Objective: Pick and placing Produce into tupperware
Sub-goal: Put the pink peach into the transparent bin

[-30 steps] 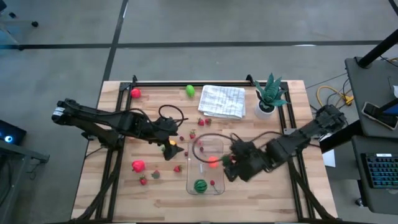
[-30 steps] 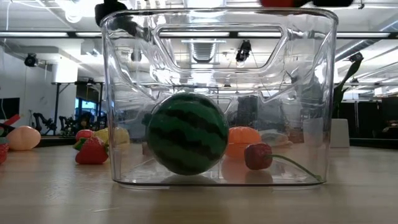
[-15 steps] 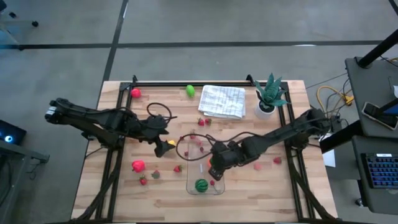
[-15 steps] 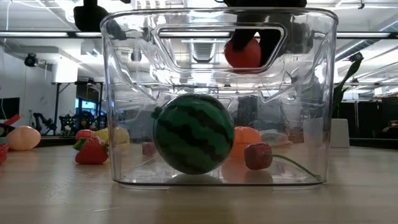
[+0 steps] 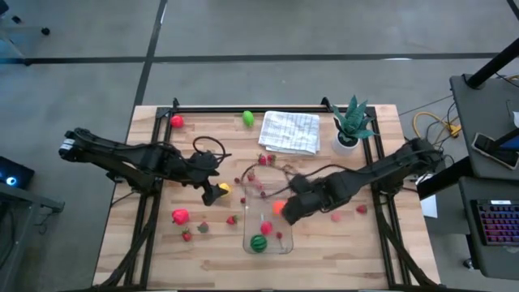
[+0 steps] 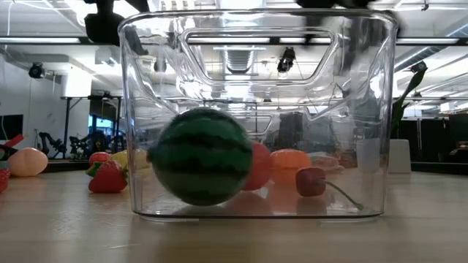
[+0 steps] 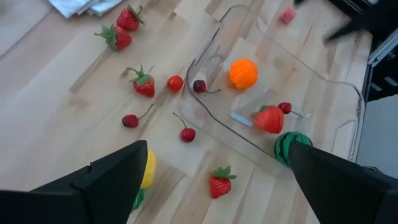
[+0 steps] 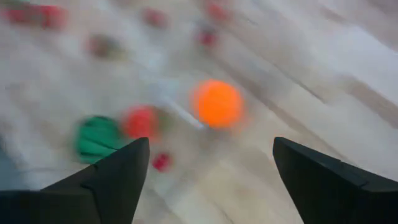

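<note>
High view shows the clear tupperware [image 5: 266, 223] near the front middle of the table. Inside it lie a striped melon [image 5: 259, 243], an orange fruit [image 5: 279, 208] and a red fruit [image 5: 266, 229]. The right gripper [image 5: 289, 211] hangs over the box's right edge. Its fingers are spread wide and hold nothing. The left gripper [image 5: 212, 195] is to the left of the box, right above a yellow fruit [image 5: 223, 188]. Its fingers are wide apart too, and empty.

More produce waits on the wood: strawberries [image 7: 143, 83] and cherries [image 7: 187, 133] just beside the box, a red fruit [image 5: 180, 216] toward the front left, a lime-green one [image 5: 248, 118] at the back by a white cloth [image 5: 290, 131].

These toys look light, hard and smooth, so round ones may roll or slip. A good grip is across the fat middle. The cherries are tiny, with thin stems; pinching the round part looks safest. The box looks stiff but light, so a bump could push it.
</note>
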